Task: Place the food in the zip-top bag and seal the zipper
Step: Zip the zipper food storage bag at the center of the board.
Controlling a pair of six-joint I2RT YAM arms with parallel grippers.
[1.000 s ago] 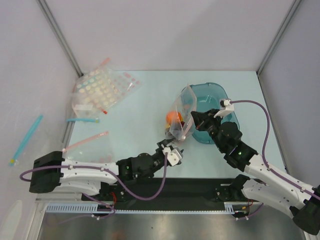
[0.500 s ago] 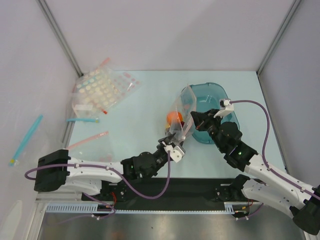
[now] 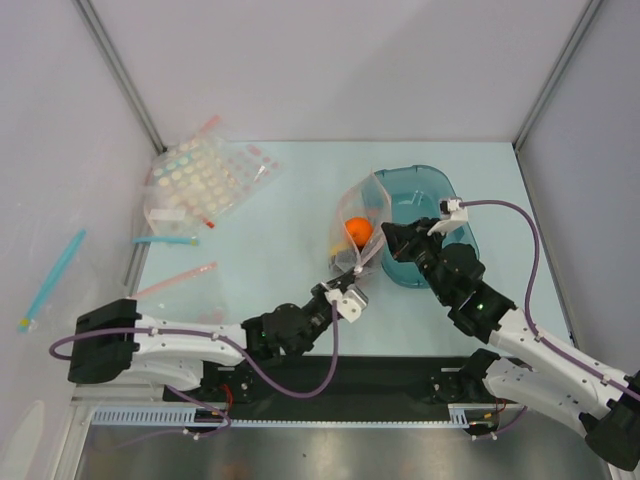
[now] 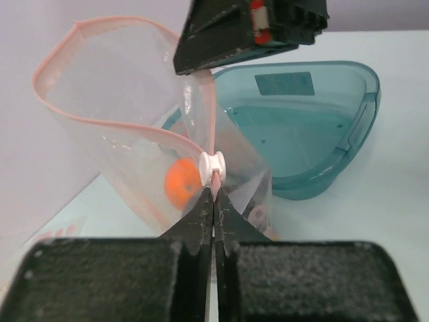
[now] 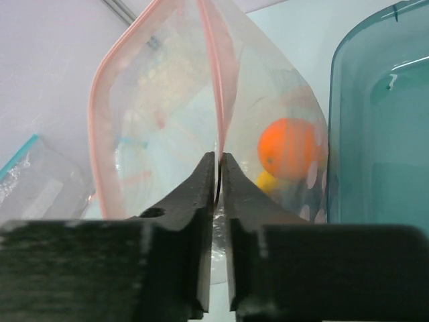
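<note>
Left end effector (image 4: 214, 194): closed, pinching the mouth edge of the zip-top bag (image 4: 144, 174) just under a small white slider-like piece (image 4: 214, 163).
Right end effector (image 5: 219, 161): jaws drawn together on the pink-pale zipper (image 5: 224, 74) at the far end of the mouth; only the thin strip lies between them.
Zip-top bag, position: lifted off the bench (image 3: 280, 200), hung between the two end effectors, just beside the teal tray (image 4: 348, 144) on its left.
Zipper, state: unsealed; the two lips bow apart into an open loop between the two grips.
Zipper, long axis: runs from the left end effector at the near end, away and slightly rightward to the right end effector.
Contents: orange (image 5: 289, 147) low inside the bag, with a yellow piece (image 5: 268, 182) touching it below; other items there are too blurred to name.
Governing relation: the white piece sits at the left end effector's end, so the left arm is nearer to it; the unsealed run extends from there toward the right end effector.
Judged step: loading seems done or nearly so; sealing remains.
Judged requirement: hold one end fixed and keep the strip taut along its axis.
Surroundings: spare bags (image 3: 205, 180) lie well apart at the bench's far left.
</note>
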